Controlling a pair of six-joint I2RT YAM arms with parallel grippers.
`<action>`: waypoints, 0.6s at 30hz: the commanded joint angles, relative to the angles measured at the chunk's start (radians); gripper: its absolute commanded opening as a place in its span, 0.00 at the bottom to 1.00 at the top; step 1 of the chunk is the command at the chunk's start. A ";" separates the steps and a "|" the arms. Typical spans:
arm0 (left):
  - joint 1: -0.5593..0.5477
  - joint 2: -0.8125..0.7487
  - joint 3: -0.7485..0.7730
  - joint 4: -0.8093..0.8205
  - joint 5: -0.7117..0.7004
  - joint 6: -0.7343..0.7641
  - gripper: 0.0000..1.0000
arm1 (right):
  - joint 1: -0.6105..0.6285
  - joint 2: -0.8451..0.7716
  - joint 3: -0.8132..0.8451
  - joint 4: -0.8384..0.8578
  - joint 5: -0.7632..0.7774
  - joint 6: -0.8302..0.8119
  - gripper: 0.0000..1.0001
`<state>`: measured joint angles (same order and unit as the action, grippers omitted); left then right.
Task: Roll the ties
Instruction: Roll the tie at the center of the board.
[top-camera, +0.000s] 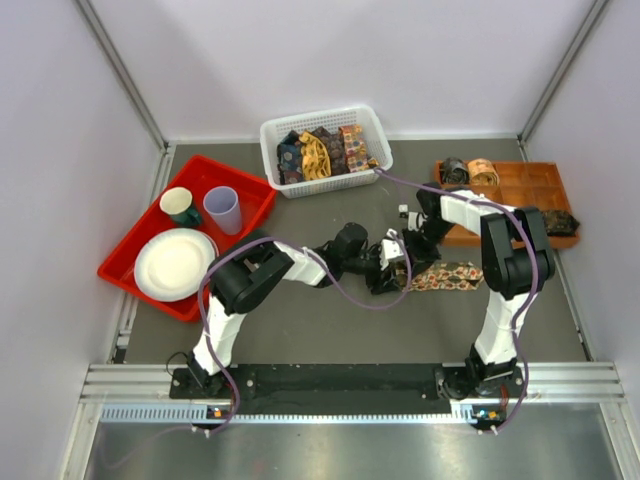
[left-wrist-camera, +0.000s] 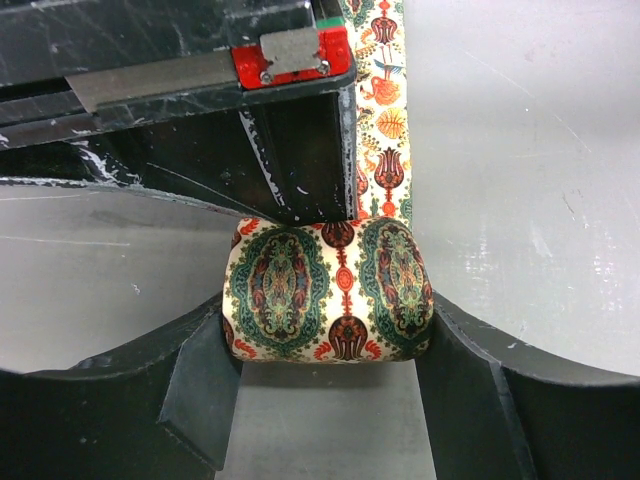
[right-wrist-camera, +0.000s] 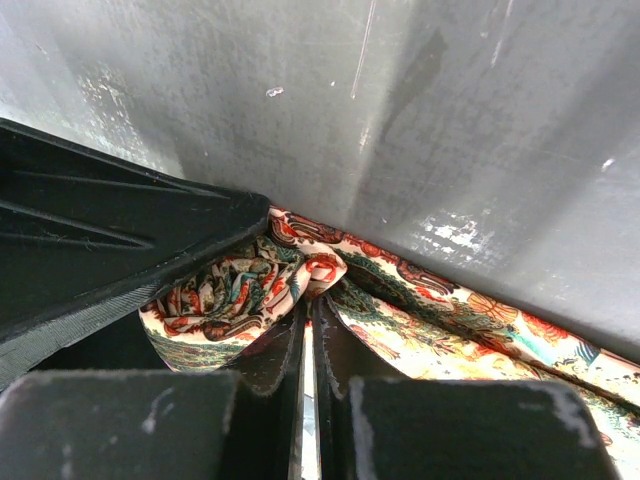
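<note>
A cream tie with green ovals and orange-red motifs is rolled into a coil (left-wrist-camera: 330, 290) on the grey table. My left gripper (left-wrist-camera: 330, 305) holds it endwise, a fingertip touching each end. The unrolled tail (left-wrist-camera: 385, 120) runs away across the table and shows in the top view as a patterned strip (top-camera: 450, 275). My right gripper (right-wrist-camera: 315, 300) is shut, its tips pinching a fold of the same tie (right-wrist-camera: 235, 295) beside the coil's spiral end. In the top view the left gripper (top-camera: 385, 268) and right gripper (top-camera: 405, 248) meet mid-table.
A white basket (top-camera: 270, 135) at the back holds several loose ties (top-camera: 320, 152). An orange tray (top-camera: 525, 185) at the right holds rolled ties (top-camera: 470, 172). A red tray (top-camera: 255, 195) at the left carries a plate (top-camera: 175, 263), a mug (top-camera: 180, 205) and a cup (top-camera: 223, 208).
</note>
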<state>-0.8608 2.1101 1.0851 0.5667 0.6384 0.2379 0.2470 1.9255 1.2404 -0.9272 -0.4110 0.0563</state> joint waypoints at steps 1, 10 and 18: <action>-0.011 0.025 0.013 -0.099 0.003 -0.019 0.68 | 0.069 0.084 -0.030 0.165 0.005 0.014 0.00; -0.020 0.044 0.041 -0.128 0.006 -0.029 0.62 | 0.071 0.072 -0.047 0.176 -0.049 0.007 0.00; -0.035 0.062 0.064 -0.185 -0.031 -0.012 0.43 | 0.069 0.043 -0.055 0.163 -0.063 -0.010 0.00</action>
<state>-0.8646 2.1189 1.1286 0.4999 0.6395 0.2306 0.2481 1.9255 1.2362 -0.9203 -0.4175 0.0547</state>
